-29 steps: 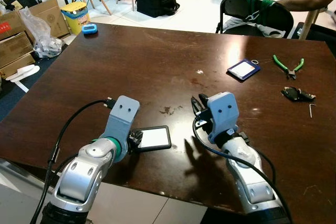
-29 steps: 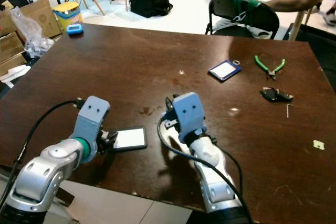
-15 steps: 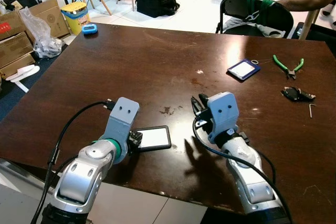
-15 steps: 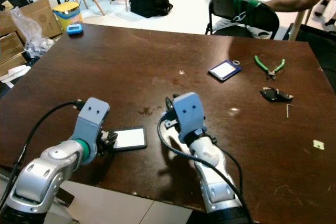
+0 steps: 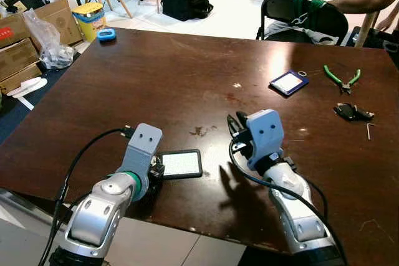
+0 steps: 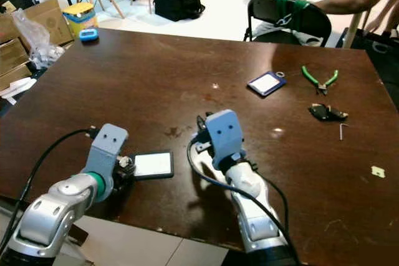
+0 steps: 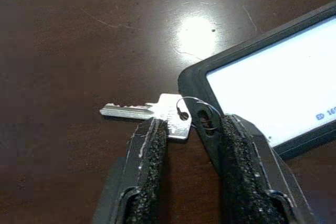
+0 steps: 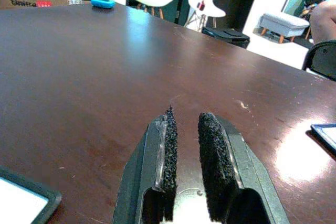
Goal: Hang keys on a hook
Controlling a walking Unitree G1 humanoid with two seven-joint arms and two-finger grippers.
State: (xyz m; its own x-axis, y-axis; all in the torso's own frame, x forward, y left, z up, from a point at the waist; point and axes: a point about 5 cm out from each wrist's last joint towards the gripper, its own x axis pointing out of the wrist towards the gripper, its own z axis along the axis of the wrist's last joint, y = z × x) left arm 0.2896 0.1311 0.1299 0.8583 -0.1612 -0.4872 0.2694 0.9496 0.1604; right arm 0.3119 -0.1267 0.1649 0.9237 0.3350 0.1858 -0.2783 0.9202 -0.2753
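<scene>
- Keys first, from my head cameras: they sit hidden under my left gripper (image 5: 157,169) near the table's (image 5: 156,79) front edge, touching the black-framed card holder (image 5: 181,163). My right gripper (image 5: 234,128) hovers further along that front edge, idle. Pliers (image 5: 341,78) and a blue badge (image 5: 289,82) lie towards the far right corner.
- Left wrist view: the silver key (image 7: 149,113) lies flat, its long axis crosswise to my fingers (image 7: 149,153), blade pointing away from the card holder (image 7: 273,93), head on a thin wire ring (image 7: 197,114). My jaws stand apart, straddling head and ring, unclosed. I judge this the grasp step; next calls for pinching shut, then lifting. No hook visible.
- Right wrist view: my right fingers (image 8: 212,156) stand slightly apart, holding nothing.
</scene>
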